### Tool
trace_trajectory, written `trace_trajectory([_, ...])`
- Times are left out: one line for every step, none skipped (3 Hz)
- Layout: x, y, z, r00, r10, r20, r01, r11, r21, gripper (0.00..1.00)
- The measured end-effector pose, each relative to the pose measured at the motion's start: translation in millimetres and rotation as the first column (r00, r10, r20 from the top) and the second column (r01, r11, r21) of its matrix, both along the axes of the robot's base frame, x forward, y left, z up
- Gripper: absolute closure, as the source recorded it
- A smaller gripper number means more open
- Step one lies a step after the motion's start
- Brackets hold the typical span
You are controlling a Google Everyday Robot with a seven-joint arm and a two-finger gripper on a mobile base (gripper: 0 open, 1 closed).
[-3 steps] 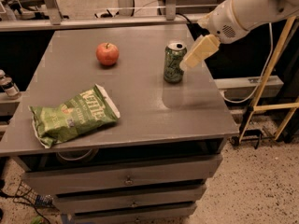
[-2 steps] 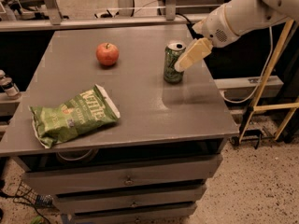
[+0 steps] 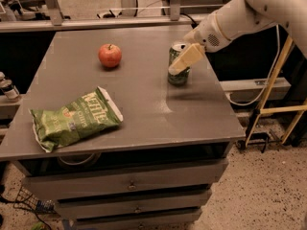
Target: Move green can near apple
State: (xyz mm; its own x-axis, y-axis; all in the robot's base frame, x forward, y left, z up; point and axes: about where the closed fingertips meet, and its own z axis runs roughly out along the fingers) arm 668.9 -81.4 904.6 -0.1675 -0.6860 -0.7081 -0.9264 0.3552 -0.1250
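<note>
As seen from above and in front of a gray table, a white robot arm reaches in from the upper right corner. It ends at the gripper, a pale tan wedge that slants down and to the left across the front of the green can. The can stands upright on the far right part of the table, near the right edge. Its silver top shows just above the gripper and its green patterned base shows below it. The gripper overlaps the can's middle, but this view does not show whether it is clamped on the can or only lying against it. The apple, round and red with a yellow blush and a short stem, sits on the same far half of the table, to the left of the can; the 2 are well apart. A flat green chip bag lies crumpled near the front left corner, well apart from both the apple and the can. Below the tabletop, the front of the cabinet shows a dark open slot and then stacked closed drawers with small pulls. A yellow metal frame stands on the speckled floor to the right of the table.
</note>
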Motion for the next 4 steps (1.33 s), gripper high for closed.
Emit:
trace_trajectory([-1, 12, -2, 0.9997, 0.025, -0.006, -0.025, 1.000, 0.003, 0.39])
trace_trajectory([-2, 23, 5, 0.9984, 0.056, 0.010, -0.056, 0.998, 0.019, 0.62])
trace_trajectory([-1, 28, 25, 0.9929, 0.105, 0.056, -0.106, 0.994, 0.017, 0.85])
trace_trajectory([2, 28, 35, 0.9910, 0.108, 0.079, -0.110, 0.994, 0.020, 1.00])
